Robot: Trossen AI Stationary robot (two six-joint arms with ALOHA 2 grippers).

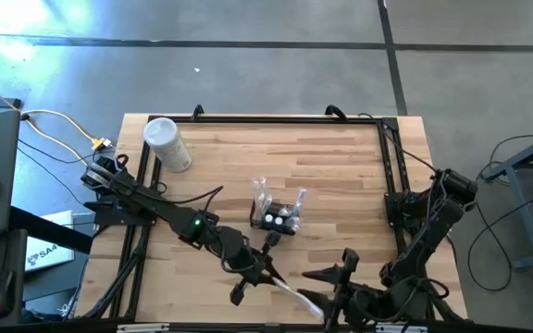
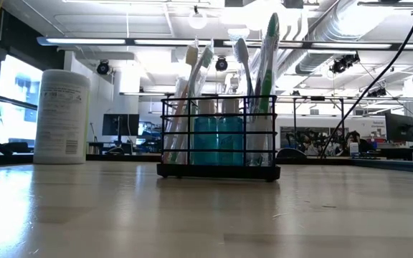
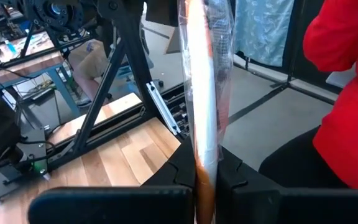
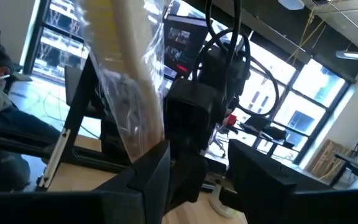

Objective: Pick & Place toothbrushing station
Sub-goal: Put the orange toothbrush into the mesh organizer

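Note:
The toothbrushing station [image 1: 278, 215], a black wire holder with toothbrushes and blue bottles, stands on its base at mid table; it also shows in the low view [image 2: 217, 136]. My left gripper [image 1: 265, 271] is near the table's near edge and is shut on a clear-wrapped toothbrush [image 1: 294, 294], which reaches toward my right gripper [image 1: 327, 296]. In the right wrist view the wrapped toothbrush [image 4: 129, 74] runs down behind one finger [image 4: 151, 174] of my right gripper [image 4: 197, 165], whose fingers stand apart. I cannot tell whether that finger touches it. My left gripper [image 3: 205, 180] pinches one end of the wrapped toothbrush [image 3: 205, 158] between its two fingers. The toothbrush [image 3: 204, 87] sticks out past the fingertips, along them, toward the table's near right. It is held off the table.
A white cylindrical container with a lid [image 1: 167, 143] stands at the table's far left, also in the low view [image 2: 62, 116]. A black frame [image 1: 391, 166] runs along the table's right and far sides. A person in red [image 3: 347, 93] sits beyond the near edge.

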